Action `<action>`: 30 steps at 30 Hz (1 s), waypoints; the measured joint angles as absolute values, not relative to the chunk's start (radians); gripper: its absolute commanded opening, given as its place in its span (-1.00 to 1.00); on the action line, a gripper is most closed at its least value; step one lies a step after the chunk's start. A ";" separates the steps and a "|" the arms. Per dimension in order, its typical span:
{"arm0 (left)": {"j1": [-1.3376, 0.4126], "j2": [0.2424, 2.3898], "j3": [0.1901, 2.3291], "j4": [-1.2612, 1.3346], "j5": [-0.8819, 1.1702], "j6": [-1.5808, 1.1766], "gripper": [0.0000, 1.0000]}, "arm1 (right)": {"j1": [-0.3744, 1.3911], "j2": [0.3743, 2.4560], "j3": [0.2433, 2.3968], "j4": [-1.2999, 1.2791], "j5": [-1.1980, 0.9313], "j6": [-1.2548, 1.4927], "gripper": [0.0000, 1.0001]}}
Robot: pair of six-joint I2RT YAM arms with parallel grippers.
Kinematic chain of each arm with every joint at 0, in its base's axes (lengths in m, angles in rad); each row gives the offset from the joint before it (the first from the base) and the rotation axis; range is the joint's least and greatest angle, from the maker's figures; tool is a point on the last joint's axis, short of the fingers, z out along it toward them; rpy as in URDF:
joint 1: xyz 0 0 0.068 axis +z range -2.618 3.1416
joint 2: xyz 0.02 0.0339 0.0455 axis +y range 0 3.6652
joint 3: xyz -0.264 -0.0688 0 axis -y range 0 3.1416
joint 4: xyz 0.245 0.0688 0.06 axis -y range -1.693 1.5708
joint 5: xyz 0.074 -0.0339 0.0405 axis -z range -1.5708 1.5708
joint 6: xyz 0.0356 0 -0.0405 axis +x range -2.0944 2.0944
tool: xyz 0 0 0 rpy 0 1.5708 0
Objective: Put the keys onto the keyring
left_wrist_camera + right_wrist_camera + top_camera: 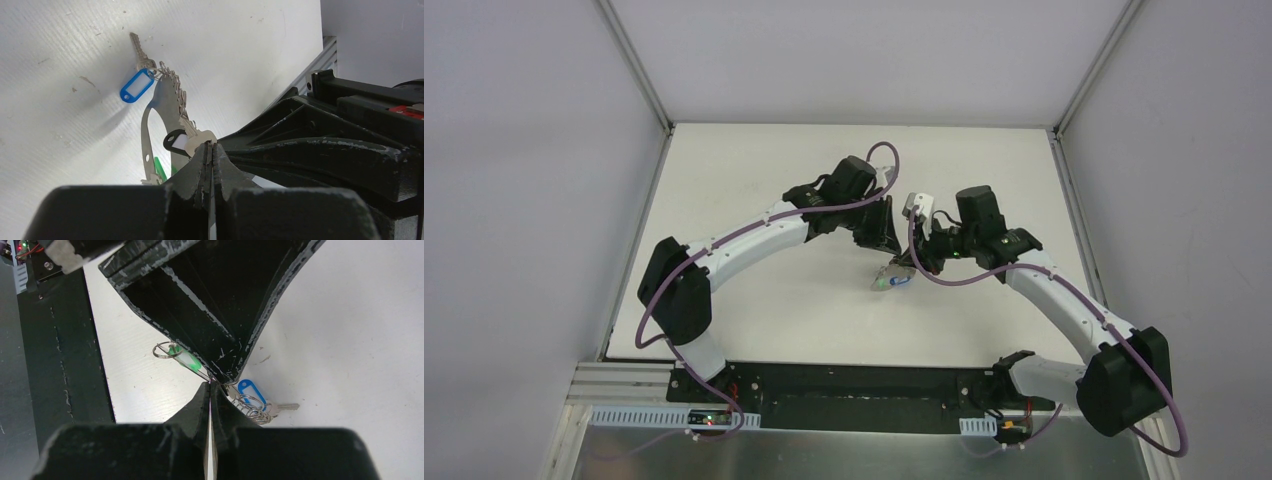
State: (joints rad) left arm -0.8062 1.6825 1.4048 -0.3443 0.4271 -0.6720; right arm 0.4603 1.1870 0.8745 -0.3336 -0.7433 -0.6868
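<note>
left gripper (210,148) pinches a key's head; closed right gripper's (210,385) hold is hidden.

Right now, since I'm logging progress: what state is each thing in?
left gripper: shut on a key's head.
right gripper: shut, tips meeting the left's.
keyring: held up off the table.
blue key: on the chain, hanging.
green key: at the tips; joined or not, unclear.
black key: partly hidden beside the strap.
</note>
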 measured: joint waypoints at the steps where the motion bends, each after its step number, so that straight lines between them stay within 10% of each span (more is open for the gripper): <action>1: -0.806 1.682 1.405 -0.344 0.427 -0.669 -1.00 | 0.460 1.187 0.875 -0.334 -0.743 -0.684 -1.00; 30: -0.819 1.682 1.396 -0.322 0.426 -0.638 -1.00 | 0.432 1.187 0.876 -0.352 -0.781 -0.646 -1.00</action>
State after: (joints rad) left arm -0.8188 1.6825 1.3964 -0.3218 0.4259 -0.6384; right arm 0.4316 1.1866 0.8761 -0.3519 -0.7807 -0.6464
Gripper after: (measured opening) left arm 0.009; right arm 0.006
